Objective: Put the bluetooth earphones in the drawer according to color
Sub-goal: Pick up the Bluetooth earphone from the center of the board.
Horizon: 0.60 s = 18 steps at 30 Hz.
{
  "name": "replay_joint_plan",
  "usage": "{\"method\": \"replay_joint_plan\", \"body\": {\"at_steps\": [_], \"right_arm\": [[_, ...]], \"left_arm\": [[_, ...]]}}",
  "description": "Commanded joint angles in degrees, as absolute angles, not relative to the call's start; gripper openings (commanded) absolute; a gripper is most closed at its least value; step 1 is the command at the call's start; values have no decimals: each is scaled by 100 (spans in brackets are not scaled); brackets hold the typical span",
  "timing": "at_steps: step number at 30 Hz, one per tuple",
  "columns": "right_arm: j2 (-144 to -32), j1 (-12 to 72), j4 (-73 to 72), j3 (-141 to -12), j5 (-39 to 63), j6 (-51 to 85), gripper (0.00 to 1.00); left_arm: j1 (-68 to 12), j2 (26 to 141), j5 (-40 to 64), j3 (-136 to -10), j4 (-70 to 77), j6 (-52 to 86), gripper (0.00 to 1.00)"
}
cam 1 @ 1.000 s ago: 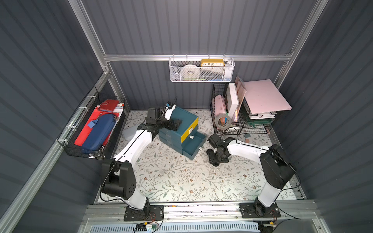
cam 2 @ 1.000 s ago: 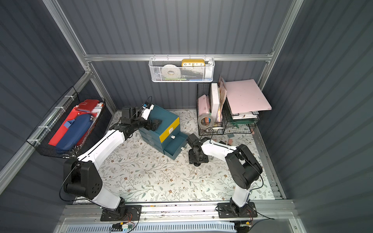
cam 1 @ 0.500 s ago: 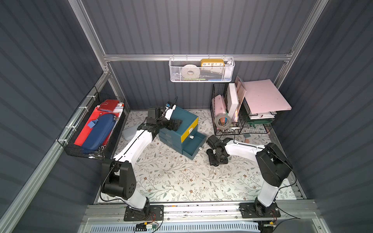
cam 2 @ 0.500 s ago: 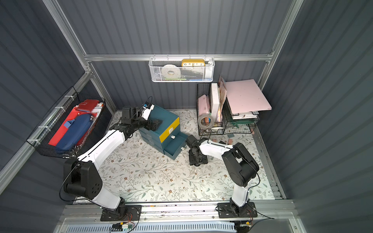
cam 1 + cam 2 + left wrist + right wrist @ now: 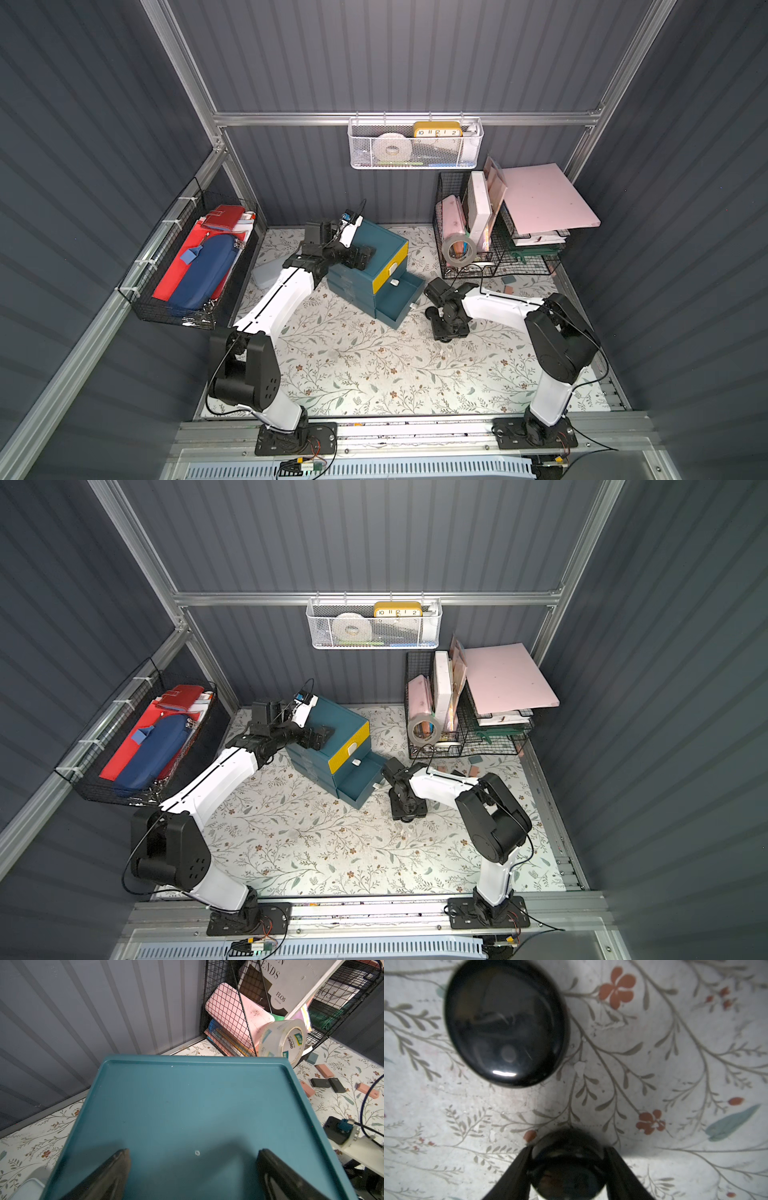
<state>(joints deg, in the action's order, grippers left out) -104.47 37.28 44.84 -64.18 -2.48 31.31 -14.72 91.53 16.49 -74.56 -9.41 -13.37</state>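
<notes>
The small teal plastic cabinet [image 5: 380, 245] stands on the white flowered surface [image 5: 353, 365]. Its yellow-fronted top drawer [image 5: 388, 268] is pushed in. Its lowest teal drawer [image 5: 403, 309] is pulled out, and I cannot see what is inside it. The left hand [image 5: 193, 1151] is over the cabinet's flat top. Its two black fingers [image 5: 112, 1169] are far apart with nothing between them. The right hand [image 5: 569, 1149] is low over the surface on the cabinet's drawer side, just past the pulled-out drawer. Its fingers press on both sides of a shiny black rounded earphone case [image 5: 568, 1172]. A second shiny black rounded case [image 5: 506, 1022] lies on the surface close by, not touching the first one.
</notes>
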Motion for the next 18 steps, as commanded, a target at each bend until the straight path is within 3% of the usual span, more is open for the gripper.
{"method": "replay_joint_plan", "body": {"at_steps": [1,5,18], "right_arm": [[-10550,3771,4490,-6442,-272,3124,20],[-10478,3771,4514,-6459,-370,3135,0],[-9761,3758,3908,-7037,-730,3156,0]], "left_arm": [[-1529,9299,1723,-7228,-1917,-1143,100],[-1529,9308,1721,-7233,-1925,-1143,99],[-1537,9281,1723,-7238,-1934,-1135,99]]}}
